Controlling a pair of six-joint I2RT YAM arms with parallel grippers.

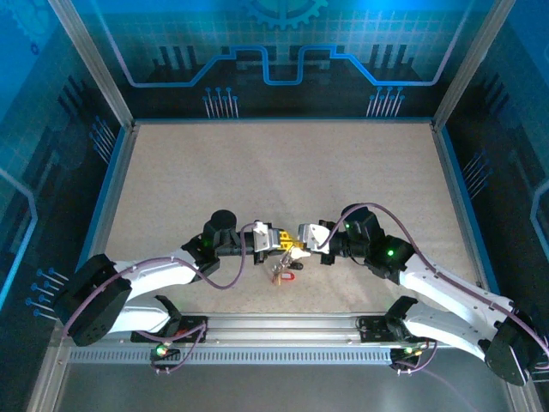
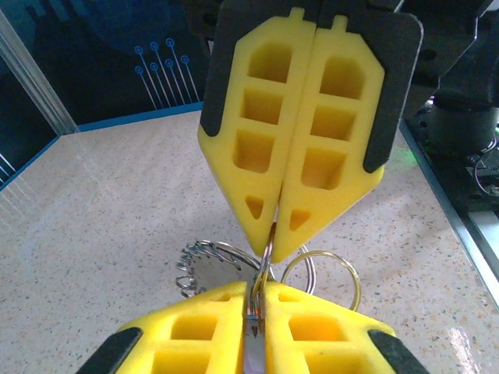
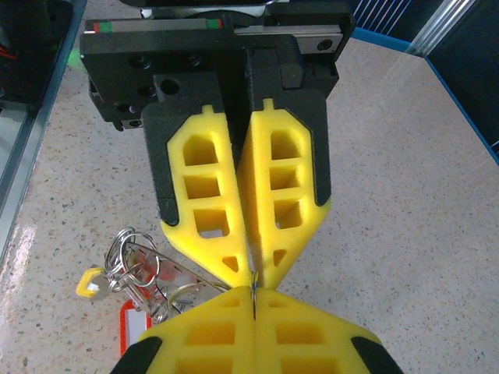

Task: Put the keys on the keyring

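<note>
Both the left gripper [image 1: 276,241] and right gripper [image 1: 302,239] meet tip to tip near the table's [image 1: 257,172] middle, clamped on the keyring [image 2: 267,253], probably to steady it for threading, the keys [image 1: 283,273] bunched just below.

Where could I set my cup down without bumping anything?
The far half of the table, up to the back wall, is bare; the arms reach across both sides of the near half. The near middle is crowded: left gripper and right gripper meet there on the keyring and keys.
</note>
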